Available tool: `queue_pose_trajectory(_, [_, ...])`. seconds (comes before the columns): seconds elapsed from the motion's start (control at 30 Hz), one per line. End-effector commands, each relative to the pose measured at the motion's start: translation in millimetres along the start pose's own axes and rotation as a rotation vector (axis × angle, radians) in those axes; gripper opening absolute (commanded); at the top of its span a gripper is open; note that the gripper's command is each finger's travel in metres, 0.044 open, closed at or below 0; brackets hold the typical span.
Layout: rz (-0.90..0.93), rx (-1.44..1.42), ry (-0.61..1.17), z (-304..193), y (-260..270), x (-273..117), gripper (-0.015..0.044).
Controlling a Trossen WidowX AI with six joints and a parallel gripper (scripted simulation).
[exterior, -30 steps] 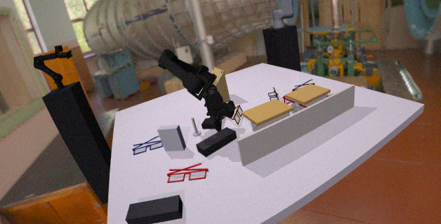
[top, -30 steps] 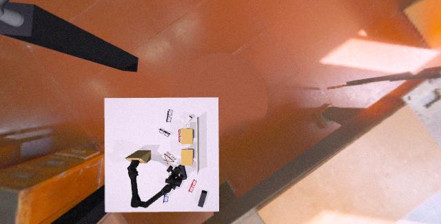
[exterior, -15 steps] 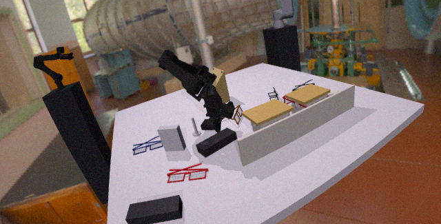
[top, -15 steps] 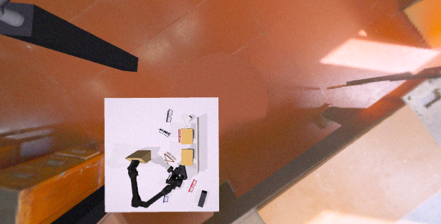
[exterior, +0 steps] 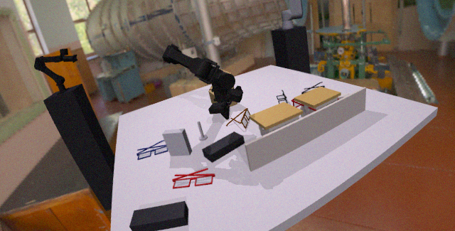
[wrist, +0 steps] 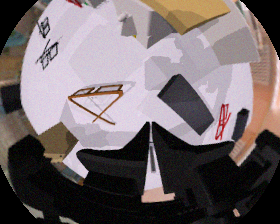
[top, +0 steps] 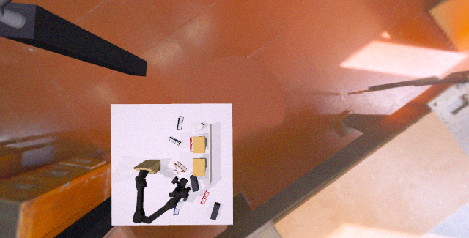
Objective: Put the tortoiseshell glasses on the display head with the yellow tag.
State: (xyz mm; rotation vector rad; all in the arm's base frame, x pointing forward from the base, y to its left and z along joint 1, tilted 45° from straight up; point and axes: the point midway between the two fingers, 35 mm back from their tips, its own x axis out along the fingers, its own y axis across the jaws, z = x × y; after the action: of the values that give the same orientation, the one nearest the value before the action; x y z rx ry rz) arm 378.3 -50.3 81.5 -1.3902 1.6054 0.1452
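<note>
The tortoiseshell glasses (top: 179,167) (wrist: 108,94) rest on the white table with their brown temples crossed, and show in the exterior view left of the nearer tan board (exterior: 276,115) (top: 198,167) (wrist: 191,14). My gripper (exterior: 227,117) (wrist: 149,124) is shut and empty, fingertips almost together, above the table and to one side of the glasses. A small yellow spot (wrist: 134,36) shows near that board in the wrist view. The display heads are mostly hidden beneath the two boards. Red glasses (top: 190,141) show at the farther tan board (top: 198,145) (exterior: 317,97).
A black block (top: 194,183) (exterior: 223,147) (wrist: 186,104) lies near the gripper. A thin post (exterior: 200,131) and a grey box (exterior: 177,142) stand nearby. A long low wall (exterior: 309,128) runs beside the boards. Other red (exterior: 193,180), blue (exterior: 152,151) and black glasses lie around.
</note>
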Motion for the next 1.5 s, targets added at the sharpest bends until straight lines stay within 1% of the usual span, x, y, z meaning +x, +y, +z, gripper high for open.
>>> queue_pose_trajectory(0.0, [-0.002,-0.003,-0.002,1,0,-1,0.0079])
queue_pose_trajectory(0.13, [-0.002,-0.003,-0.002,1,0,-1,0.0184])
queue_pose_trajectory(0.17, [-0.002,-0.003,-0.002,1,0,-1,0.02])
queue_pose_trajectory(0.6, [-0.002,0.01,-0.003,2,1,-1,0.02])
queue_pose_trajectory(0.67, [0.001,0.114,-0.004,7,10,0,0.02])
queue_pose_trajectory(0.93, [0.014,0.744,0.001,29,69,2,0.02])
queue_pose_trajectory(1.23, [0.006,1.45,0.019,37,134,7,0.02])
queue_pose_trajectory(1.33, [0.002,1.56,0.021,38,145,8,0.02])
queue_pose_trajectory(1.47, [0.001,1.572,0.022,38,146,8,0.02])
